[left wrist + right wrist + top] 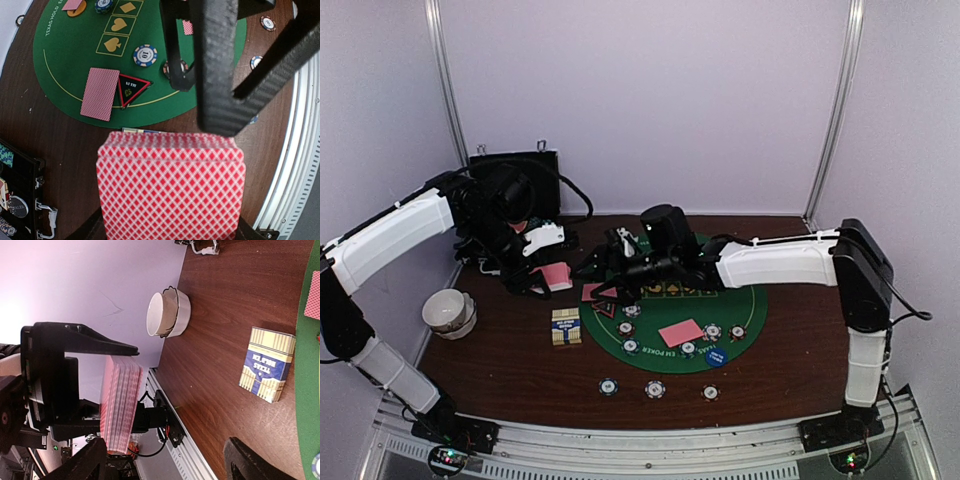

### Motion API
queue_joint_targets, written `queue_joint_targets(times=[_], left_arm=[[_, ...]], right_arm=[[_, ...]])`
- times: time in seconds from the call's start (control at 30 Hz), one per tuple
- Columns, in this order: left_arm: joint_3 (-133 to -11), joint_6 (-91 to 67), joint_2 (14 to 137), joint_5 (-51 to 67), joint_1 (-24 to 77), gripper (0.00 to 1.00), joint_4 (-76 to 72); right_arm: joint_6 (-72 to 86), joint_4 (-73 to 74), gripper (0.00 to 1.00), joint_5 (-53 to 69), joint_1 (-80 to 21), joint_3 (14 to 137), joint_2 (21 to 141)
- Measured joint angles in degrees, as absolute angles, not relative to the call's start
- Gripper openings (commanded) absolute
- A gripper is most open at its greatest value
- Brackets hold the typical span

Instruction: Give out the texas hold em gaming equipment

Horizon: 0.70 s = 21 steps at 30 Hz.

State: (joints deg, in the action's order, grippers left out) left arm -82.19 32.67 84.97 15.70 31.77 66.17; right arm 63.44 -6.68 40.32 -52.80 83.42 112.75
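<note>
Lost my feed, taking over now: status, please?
Left gripper shut on card deck, held aloft. Right gripper open, empty, facing the deck. Card box lies apart, touching neither.

Robot lab test cell: plain white panel walls (650, 100), aluminium corner posts (834, 110), arms (775, 262) bolted on metal rail (650, 437)

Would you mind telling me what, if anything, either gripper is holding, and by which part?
The left gripper holds the deck of red-backed cards, pinched across its two opposite side edges. The right gripper is open and holds nothing.
</note>
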Motion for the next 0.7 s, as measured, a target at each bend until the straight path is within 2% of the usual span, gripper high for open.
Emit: queue_joint_targets(times=[0.33, 0.7], left_arm=[[-82.2, 32.7, 85.0, 15.7, 31.8, 0.00, 66.2], [-82.2, 32.7, 85.0, 16.1, 31.8, 0.00, 66.2]], right_arm=[[69.8, -16.3, 0.84, 41.5, -54.1, 86.4, 117.1], [71.0, -16.4, 0.83, 43.2, -54.7, 93.3, 123.1]])
